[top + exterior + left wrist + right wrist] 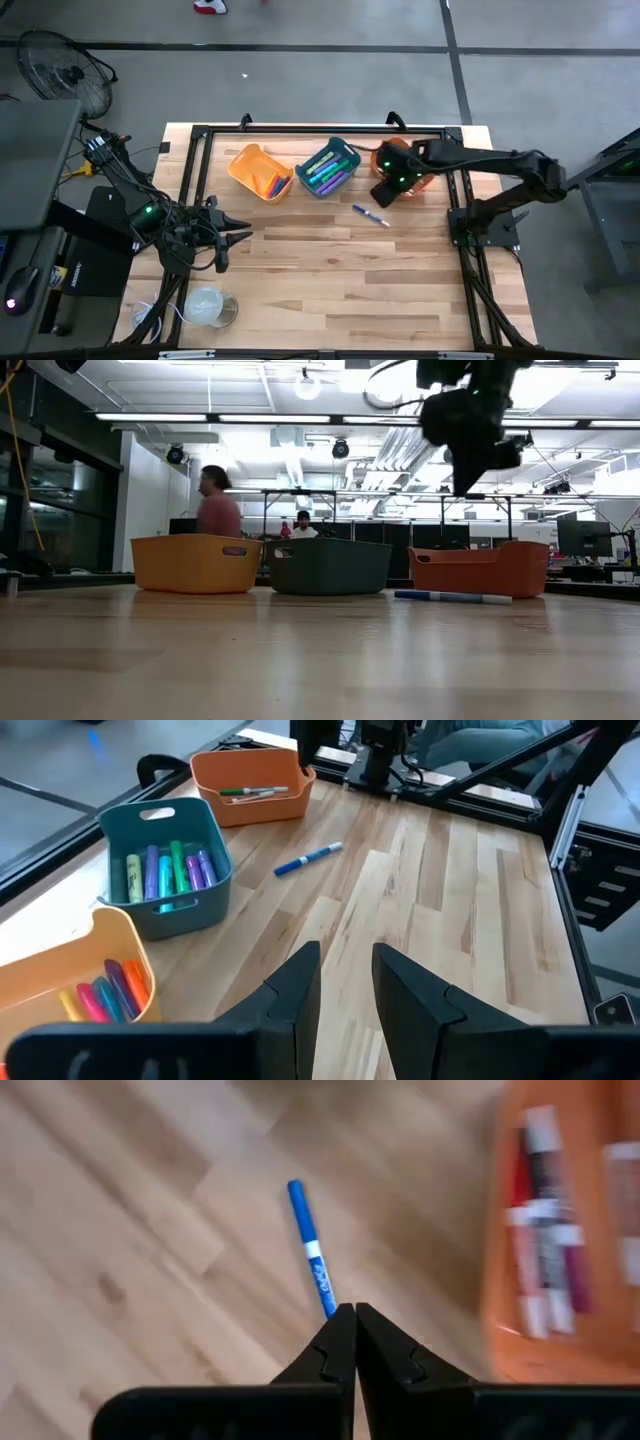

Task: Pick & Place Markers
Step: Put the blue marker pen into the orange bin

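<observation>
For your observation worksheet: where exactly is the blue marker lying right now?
In the high view the blue marker lies bare on the table's right half, just in front of the dark orange bin, outside all bins, below the shut right gripper.

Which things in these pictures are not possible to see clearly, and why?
- Markers in the orange bin: blurred in the right wrist view; count unclear.
- Bin contents: the low view shows only the walls of the yellow bin and teal bin.
- Blue marker: its near end is hidden behind the right gripper.
</observation>
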